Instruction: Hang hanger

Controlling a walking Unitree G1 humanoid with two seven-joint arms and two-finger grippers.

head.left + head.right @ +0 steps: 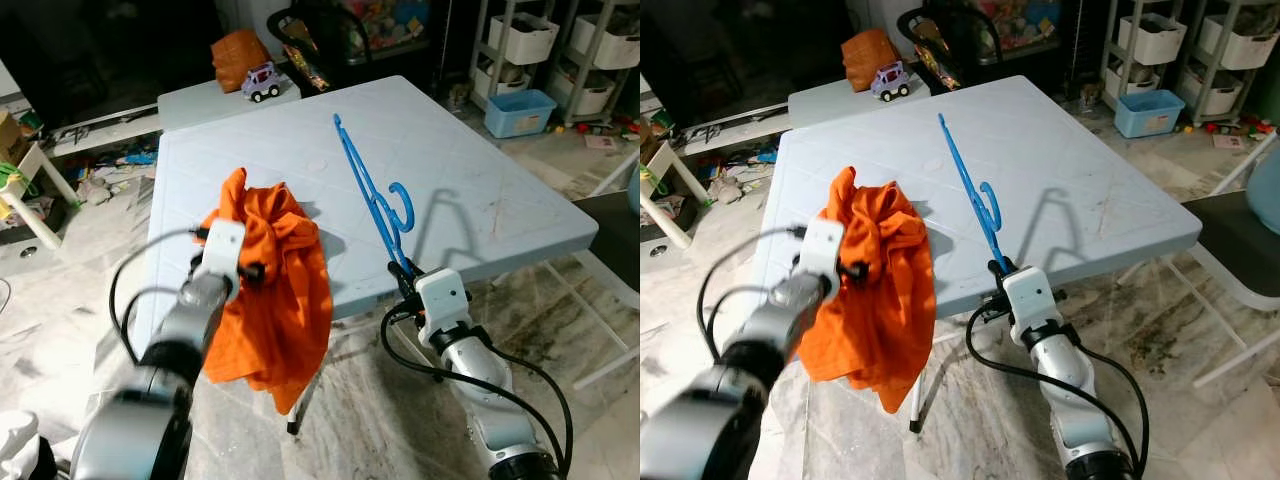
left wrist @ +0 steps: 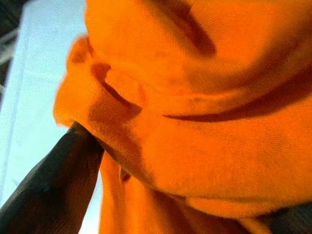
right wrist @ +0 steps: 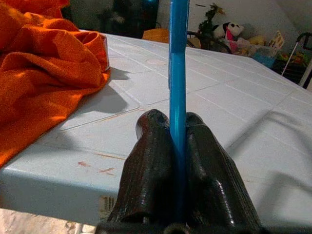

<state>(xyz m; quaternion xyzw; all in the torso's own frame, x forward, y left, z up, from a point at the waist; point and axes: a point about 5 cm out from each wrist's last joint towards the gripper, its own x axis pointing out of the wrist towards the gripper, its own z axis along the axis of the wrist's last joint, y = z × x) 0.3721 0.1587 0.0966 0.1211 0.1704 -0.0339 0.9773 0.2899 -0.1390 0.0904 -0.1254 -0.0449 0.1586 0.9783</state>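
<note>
The left gripper [image 1: 250,270] is open around an orange cloth [image 1: 272,300] at about seven to eight o'clock from the table's middle, just over the near-left edge. One black finger [image 2: 53,190] is pressing into the folds in the left wrist view (the other is buried under fabric). The cloth is bunching on the table [image 1: 480,190] at its top and is draping down past the edge toward the floor.

At about five o'clock from the table's middle, the right gripper [image 1: 403,272] is sitting just off the near edge with its two fingers [image 3: 151,165] pressed together on the lower end of a blue hanger [image 1: 370,190]. The hanger is standing tilted, its long bar running up and away toward eleven o'clock over the tabletop, with its hook [image 1: 402,205] curling out to the right partway up. It is casting a shadow on the table to its right.

Toward twelve o'clock, beyond the table, a toy car [image 1: 261,82] is sitting on a second, lower surface beside an orange bag [image 1: 237,57]. At two o'clock, a blue bin [image 1: 519,112] is resting on the floor near white shelves [image 1: 560,40].
</note>
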